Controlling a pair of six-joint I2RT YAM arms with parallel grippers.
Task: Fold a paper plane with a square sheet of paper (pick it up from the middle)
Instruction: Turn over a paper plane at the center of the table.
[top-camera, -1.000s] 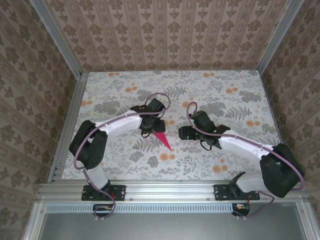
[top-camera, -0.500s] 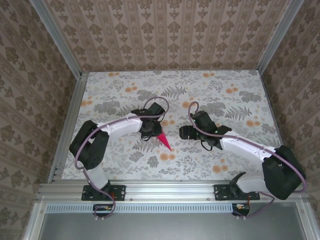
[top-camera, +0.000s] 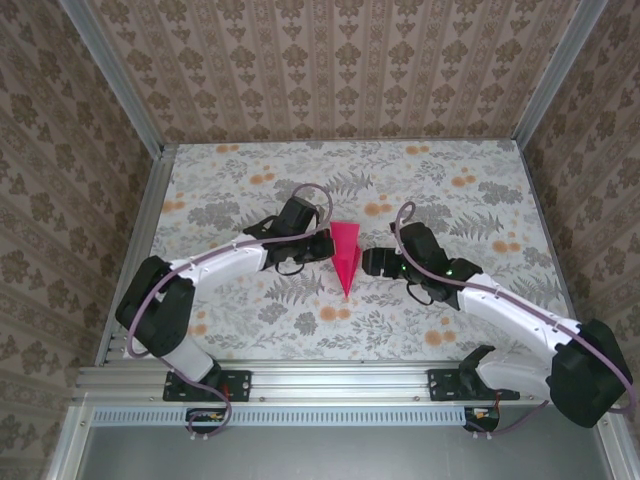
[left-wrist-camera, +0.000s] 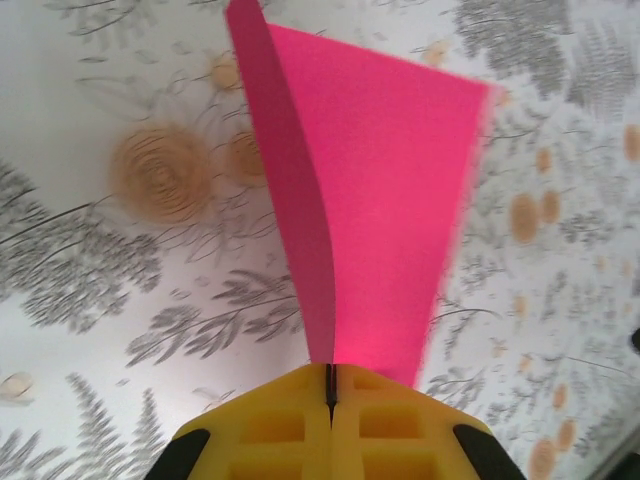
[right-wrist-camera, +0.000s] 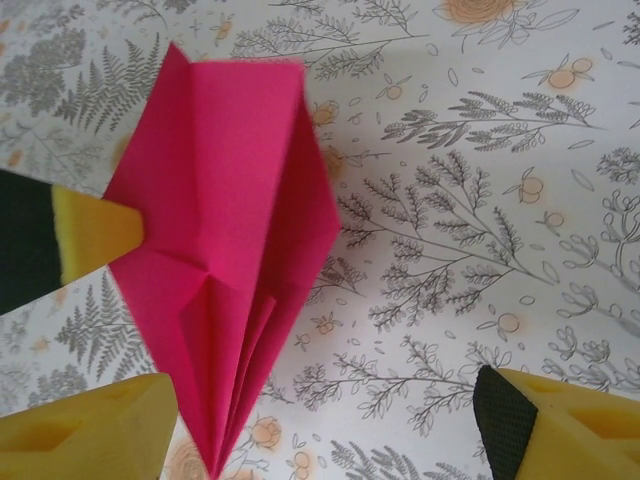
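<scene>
My left gripper is closed tight on the paper plane, about the middle of the table, nose toward the near edge. My right gripper hangs just beside it, jaws wide and empty. Whether the nose touches the table, I cannot tell.

Two arms: white tubular arm links, bulky black joint housings, thin mauve cable looped along each, black base plates. Left pincer and right pincer: blocky yellow fingers, one black-padded.
</scene>
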